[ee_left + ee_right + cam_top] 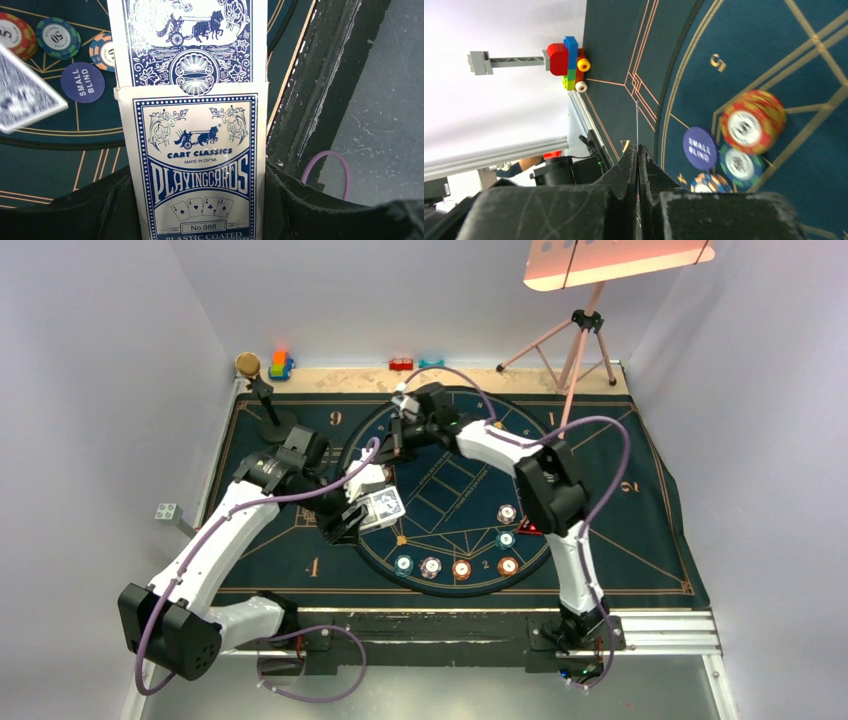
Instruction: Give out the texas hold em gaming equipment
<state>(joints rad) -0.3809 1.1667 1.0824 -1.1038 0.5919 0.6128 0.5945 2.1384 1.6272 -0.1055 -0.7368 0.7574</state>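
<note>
Blue-printed card box (195, 170) is clamped by left fingers (305, 205); one edge-on card (636, 125) is pinched between closed right fingers (624, 172).

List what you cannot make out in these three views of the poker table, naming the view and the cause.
- Right wrist view: the card in the right hand shows edge-on only; its face is unseen.
- Right wrist view: the red-and-yellow chip is blurred; its value is unreadable.
- Left wrist view: the card box is cut off by the bottom edge.
- Top view: markings on the row of chips are too small to read.
</note>
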